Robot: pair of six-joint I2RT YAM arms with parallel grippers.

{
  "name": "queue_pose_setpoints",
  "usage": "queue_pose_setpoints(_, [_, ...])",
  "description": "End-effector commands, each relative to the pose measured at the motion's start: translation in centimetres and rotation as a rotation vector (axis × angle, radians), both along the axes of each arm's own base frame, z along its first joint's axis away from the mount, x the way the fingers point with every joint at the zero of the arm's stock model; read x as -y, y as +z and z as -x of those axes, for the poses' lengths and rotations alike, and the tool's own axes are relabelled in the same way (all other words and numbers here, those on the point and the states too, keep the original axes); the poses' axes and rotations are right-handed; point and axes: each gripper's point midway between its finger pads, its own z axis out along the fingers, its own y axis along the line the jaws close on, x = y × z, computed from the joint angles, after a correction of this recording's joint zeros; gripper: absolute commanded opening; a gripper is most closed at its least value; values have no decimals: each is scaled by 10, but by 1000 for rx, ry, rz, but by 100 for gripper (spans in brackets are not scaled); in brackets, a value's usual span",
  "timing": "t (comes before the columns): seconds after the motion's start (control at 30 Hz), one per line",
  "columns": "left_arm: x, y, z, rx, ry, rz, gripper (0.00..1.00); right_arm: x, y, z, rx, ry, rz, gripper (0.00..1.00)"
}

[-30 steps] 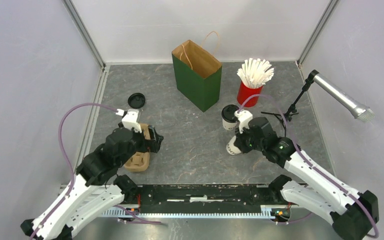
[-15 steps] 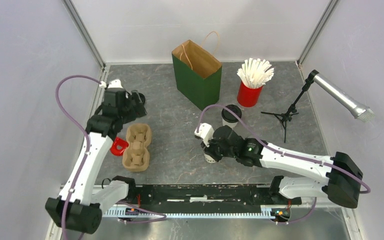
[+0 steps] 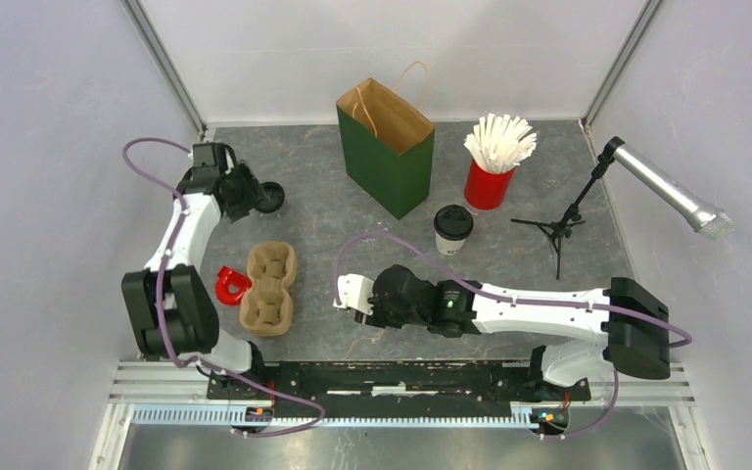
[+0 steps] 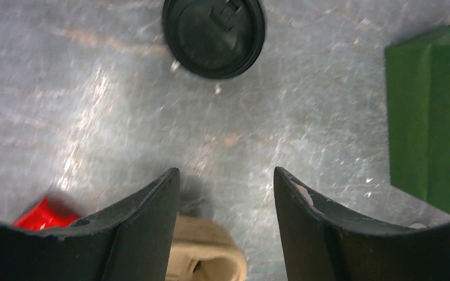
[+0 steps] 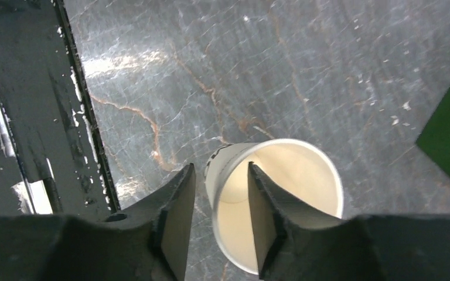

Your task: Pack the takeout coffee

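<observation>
Straddling the cup (image 5: 304, 187) rim, right tool (image 5: 220, 168) gapes.

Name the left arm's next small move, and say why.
Probably lower the left tool forward over the black lid: its jaws stand open and empty, the lid lies loose just ahead, and the cup at the right tool has no lid.

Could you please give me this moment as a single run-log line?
left gripper: open, beside loose black lid | right gripper: open, astride wall of unlidded cup | lidded cup: upright, near green bag
</observation>
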Motion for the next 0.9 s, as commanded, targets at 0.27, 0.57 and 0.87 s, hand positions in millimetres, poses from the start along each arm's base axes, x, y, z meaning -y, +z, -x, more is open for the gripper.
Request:
queue_pose_setpoints(0.27, [9, 8, -97, 101, -213, -96, 59, 9, 108, -4, 84, -44, -250, 80])
queue_pose_setpoints(0.57, [19, -46, -122, 11, -256, -102, 52, 47, 163, -11, 185, -162, -522, 98])
queue_pose_setpoints(0.87, [18, -66, -137, -2, -253, -129, 46, 50, 165, -15, 206, -181, -531, 98])
